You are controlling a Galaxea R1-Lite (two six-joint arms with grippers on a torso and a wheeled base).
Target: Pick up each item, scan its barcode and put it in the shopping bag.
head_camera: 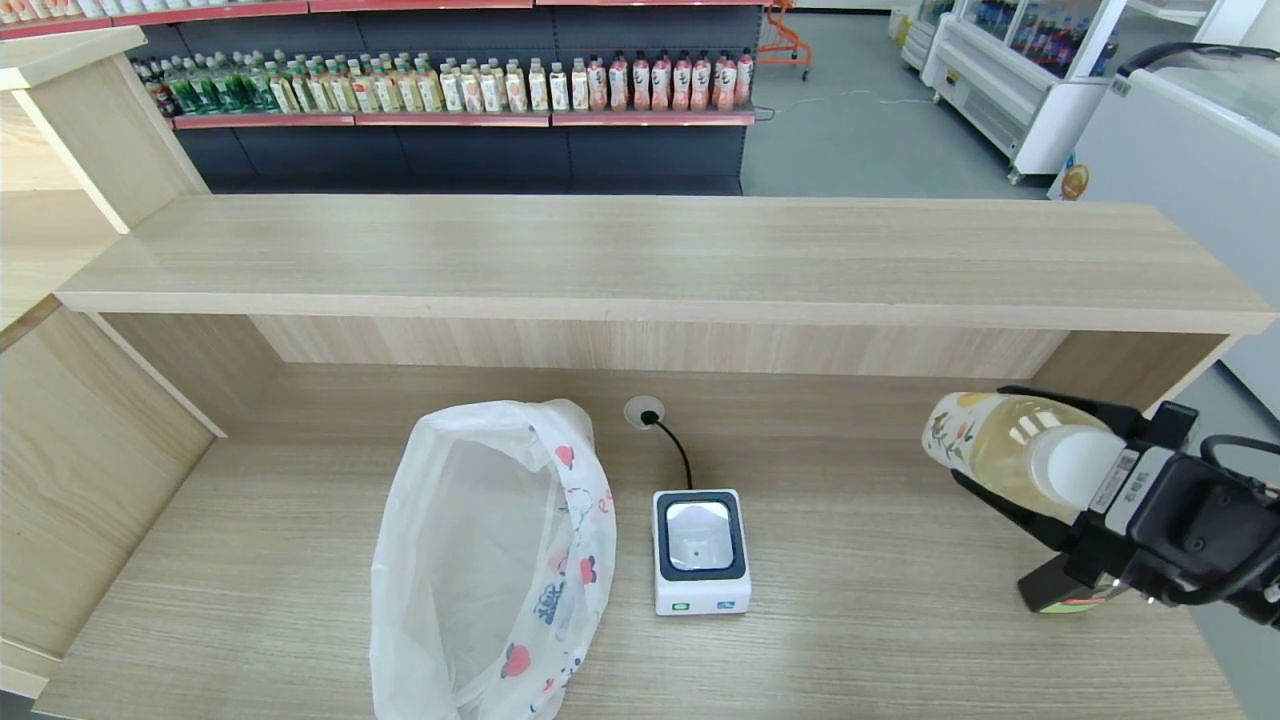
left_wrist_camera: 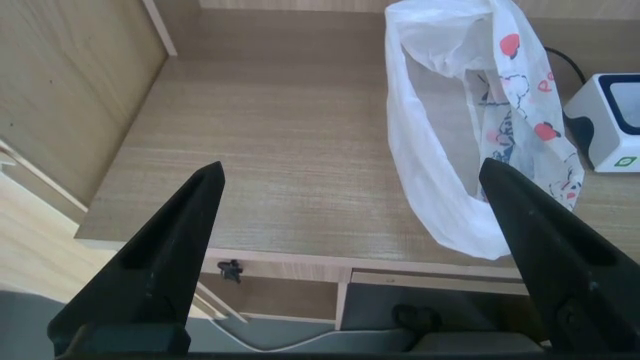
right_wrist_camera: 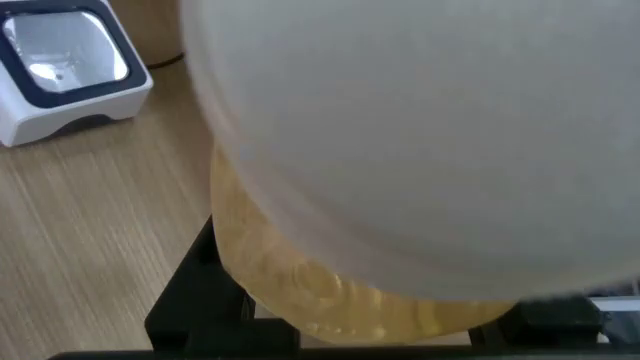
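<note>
- Right gripper [head_camera: 978,435] is sitting at the right edge of the head view, mid-height. Its black fingers are holding a clear plastic bottle of pale yellow drink with a white cap and a flowered label [head_camera: 1010,450], one finger above and one below.
- The bottle is lying about level, raised off the wood-grain counter top [head_camera: 900,620], cap end toward the wrist and base pointing toward frame centre. In the right wrist view the bottle [right_wrist_camera: 400,180] is taking up most of the frame.
- A small dark box with a green and red base [head_camera: 1055,592] is standing on the counter top at lower right, partly hidden beneath the right gripper's wrist.
- A white plastic shopping bag with red printed shapes [head_camera: 490,560] is resting at lower centre-left, mouth gaping open.
- A white barcode scanner with a dark blue frame round its glass window [head_camera: 700,548] is sitting just right of the shopping bag, at frame centre. Its black cable [head_camera: 680,450] is running up to a round grey grommet [head_camera: 644,411].
- Left gripper [left_wrist_camera: 352,170] is hanging with its fingers [left_wrist_camera: 170,250] spread wide and gripping nothing, above the counter's near edge, with the shopping bag [left_wrist_camera: 450,150] lying beyond it.
</note>
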